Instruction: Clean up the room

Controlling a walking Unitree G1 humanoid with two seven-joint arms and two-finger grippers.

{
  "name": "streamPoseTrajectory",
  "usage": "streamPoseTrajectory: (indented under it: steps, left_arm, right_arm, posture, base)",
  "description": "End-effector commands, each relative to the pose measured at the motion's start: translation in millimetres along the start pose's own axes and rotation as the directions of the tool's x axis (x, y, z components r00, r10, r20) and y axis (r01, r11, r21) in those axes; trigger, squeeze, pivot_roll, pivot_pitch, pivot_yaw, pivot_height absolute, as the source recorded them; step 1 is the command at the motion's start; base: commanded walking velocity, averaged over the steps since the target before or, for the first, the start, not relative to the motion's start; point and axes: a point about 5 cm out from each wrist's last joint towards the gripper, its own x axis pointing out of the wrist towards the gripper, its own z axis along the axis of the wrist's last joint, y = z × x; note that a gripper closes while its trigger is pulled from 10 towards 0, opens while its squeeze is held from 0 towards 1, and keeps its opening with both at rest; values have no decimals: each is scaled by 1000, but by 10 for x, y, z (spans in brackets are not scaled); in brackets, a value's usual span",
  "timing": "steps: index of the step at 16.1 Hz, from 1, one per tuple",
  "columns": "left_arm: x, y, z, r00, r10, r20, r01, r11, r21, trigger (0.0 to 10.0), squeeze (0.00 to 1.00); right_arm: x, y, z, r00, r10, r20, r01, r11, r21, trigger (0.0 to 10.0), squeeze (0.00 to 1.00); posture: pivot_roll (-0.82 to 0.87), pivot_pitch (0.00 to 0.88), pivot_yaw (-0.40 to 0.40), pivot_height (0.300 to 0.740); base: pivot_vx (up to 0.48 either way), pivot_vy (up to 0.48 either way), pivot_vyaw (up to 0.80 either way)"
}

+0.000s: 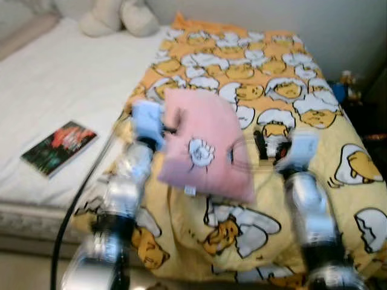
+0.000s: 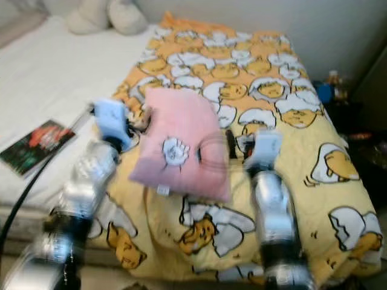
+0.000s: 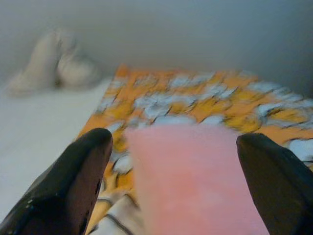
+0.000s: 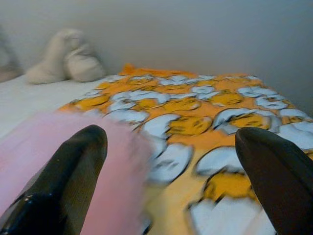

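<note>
Both arms are reaching out over the foot of the bed (image 1: 54, 90), with a pink pillow (image 1: 202, 145) lying between them on the yellow egg-print blanket (image 1: 266, 72). The left gripper (image 1: 158, 128) is sitting at the pillow's left edge and the right gripper (image 1: 261, 145) at its right edge (frames are blurry, so actual contact is hard to confirm). In the left wrist view the two black fingers (image 3: 73, 186) are spread wide with the pink pillow lying between them; in the right wrist view the fingers (image 4: 68, 181) are also spread wide, with the pillow beside one finger and blanket beyond. So both grippers are standing open, to either side of the pillow rather than holding it.

The pillow is lying on the near-middle part of the blanket, with its small white print facing up.

Progress, as a judgement: early to mid. The pillow is not in hand and not yet placed; the head of the bed looks like the likely spot, near the cream plush toy (image 1: 118, 17) on the white sheet. A book (image 1: 59, 148) with a dark green and red cover is lying loose on the white sheet to the left, well apart from the pillow, and probably needs putting away. The blanket is looking rumpled at the near edge and may need smoothing. Some small items (image 1: 346, 84) are sitting past the bed's right side, too blurred to identify.
</note>
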Motion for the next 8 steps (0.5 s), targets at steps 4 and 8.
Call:
streamPoseTrajectory:
  steps: [4,8]
  left_arm:
    - [219,133,-203,924,-121,-363,47,978,-204,10000,0]
    - [216,269,-233,882,-161,-442,-32,917,-399,10000,0]
  right_arm:
    - [195,-336,-178,954,84,-288,27,932,361,10000,0]
    - [112,-390,-377,907,136,-399,70,885,461,10000,0]
  posture:
    - [65,0,28,740]
    - [95,0,37,740]
  base:
    - [0,0,0]
    - [0,0,0]
